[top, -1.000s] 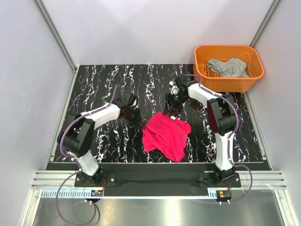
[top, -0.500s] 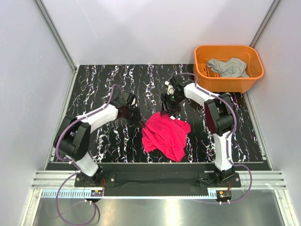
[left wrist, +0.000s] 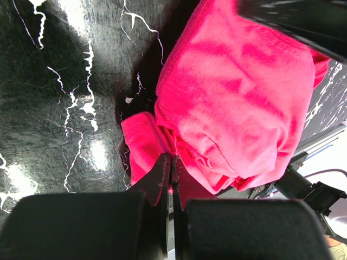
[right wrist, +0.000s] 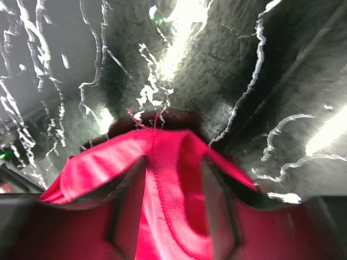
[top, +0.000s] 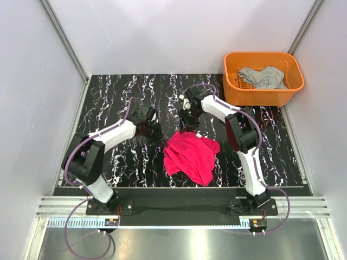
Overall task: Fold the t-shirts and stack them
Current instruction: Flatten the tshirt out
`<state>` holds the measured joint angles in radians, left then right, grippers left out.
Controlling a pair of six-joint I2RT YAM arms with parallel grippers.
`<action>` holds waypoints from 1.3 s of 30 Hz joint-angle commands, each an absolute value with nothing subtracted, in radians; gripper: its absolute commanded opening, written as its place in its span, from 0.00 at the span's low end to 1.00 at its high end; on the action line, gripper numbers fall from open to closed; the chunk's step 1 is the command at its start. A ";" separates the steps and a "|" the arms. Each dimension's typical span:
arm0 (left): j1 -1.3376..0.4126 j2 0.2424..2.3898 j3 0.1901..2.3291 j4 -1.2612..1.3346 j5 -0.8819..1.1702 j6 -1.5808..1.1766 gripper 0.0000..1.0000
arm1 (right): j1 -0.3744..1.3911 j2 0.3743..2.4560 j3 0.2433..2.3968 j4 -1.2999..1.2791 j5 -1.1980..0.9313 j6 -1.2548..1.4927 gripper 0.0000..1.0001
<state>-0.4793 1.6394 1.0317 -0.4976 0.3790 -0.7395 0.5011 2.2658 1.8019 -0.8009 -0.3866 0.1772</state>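
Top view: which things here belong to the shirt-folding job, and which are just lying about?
Job: pink t-shirt, grey t-shirt, orange basket holding it, left gripper, right gripper.
Just there: purple cables, black marbled table.

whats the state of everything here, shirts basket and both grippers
red t-shirt: crumpled on the table, unfolded, pinched at one edge
orange basket: upright at the far right corner
grey t-shirt: bunched up in the orange basket
left gripper: shut on the red t-shirt
right gripper: closing on the red t-shirt
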 commanded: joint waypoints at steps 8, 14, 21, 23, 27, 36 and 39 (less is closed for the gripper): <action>-0.477 1.612 1.048 -0.483 0.376 -0.752 0.00 | 0.511 2.197 1.877 -0.842 -0.188 0.224 0.00; -0.431 1.450 1.039 -0.563 0.267 -0.768 0.00 | 0.462 1.995 1.980 -0.975 0.032 0.259 0.00; -0.287 1.131 1.095 -0.692 0.140 -0.776 0.00 | 0.361 1.698 1.927 -1.026 0.067 0.321 0.00; -0.244 1.069 1.155 -0.753 0.077 -0.769 0.00 | 0.344 1.601 1.901 -1.043 0.078 0.324 0.00; -0.210 0.912 1.293 -0.868 -0.073 -0.738 0.00 | 0.333 1.424 1.844 -1.045 0.078 0.316 0.00; -0.207 0.655 1.208 -1.038 -0.357 -0.823 0.00 | 0.334 1.020 1.366 -1.023 0.013 0.420 0.00; -0.206 0.653 1.115 -1.116 -0.368 -0.868 0.00 | 0.334 0.939 1.171 -1.025 -0.098 0.484 0.00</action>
<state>-0.2092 0.6060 1.2087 -0.9920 -0.2878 -0.8059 0.3290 0.9558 1.2900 -1.0248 0.0044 0.3943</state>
